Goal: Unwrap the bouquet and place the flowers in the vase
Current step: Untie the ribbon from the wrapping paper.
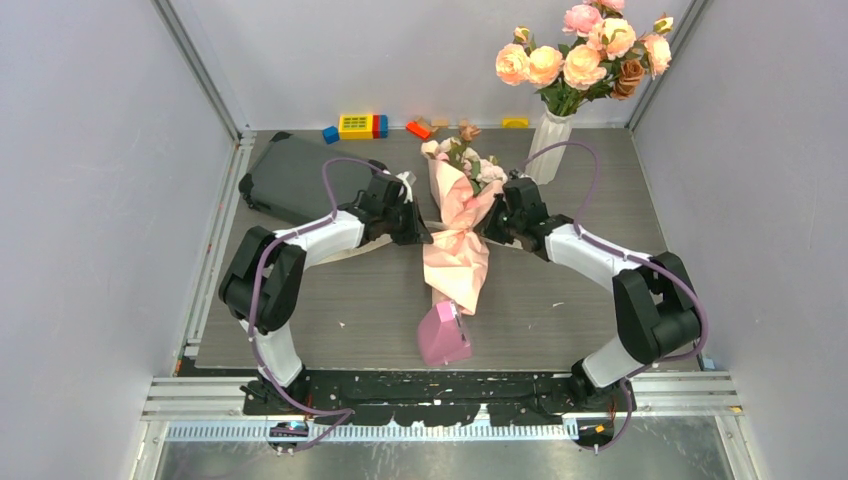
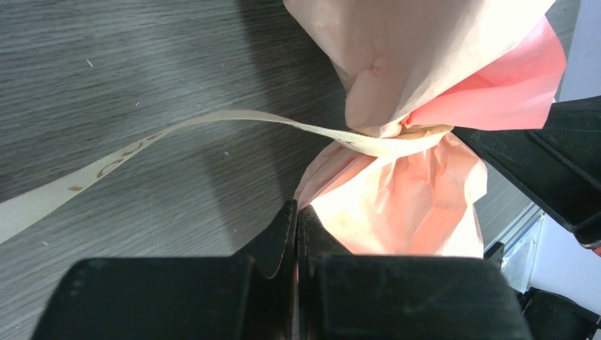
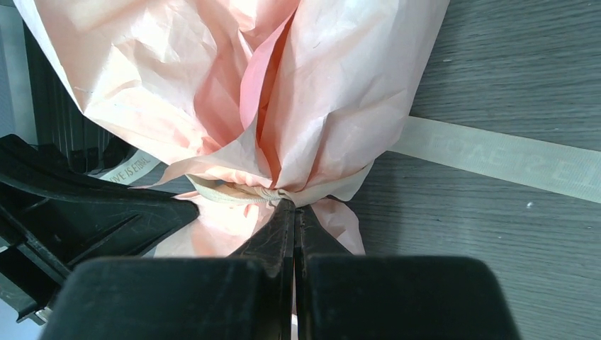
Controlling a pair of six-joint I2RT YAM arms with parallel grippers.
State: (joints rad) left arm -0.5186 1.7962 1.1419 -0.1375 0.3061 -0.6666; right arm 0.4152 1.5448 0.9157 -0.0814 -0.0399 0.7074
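The bouquet (image 1: 457, 240) lies in the middle of the table, pale pink paper cinched at the waist by a beige ribbon (image 2: 368, 145) whose loose tails trail flat over the table. Its small flowers (image 1: 465, 157) poke out at the far end. My left gripper (image 2: 298, 209) is shut, tips against the paper's left edge just below the ribbon. From the other side my right gripper (image 3: 294, 207) is shut too, its tips pressed to the ribbon's wrap (image 3: 234, 193). Whether either pinches paper is unclear. The white ribbed vase (image 1: 549, 148) stands at the back right.
The vase holds a big peach rose cluster (image 1: 585, 50). A solid pink wedge (image 1: 443, 333) sits just in front of the bouquet. A dark grey case (image 1: 295, 180) lies back left, and toy blocks (image 1: 355, 125) line the back wall.
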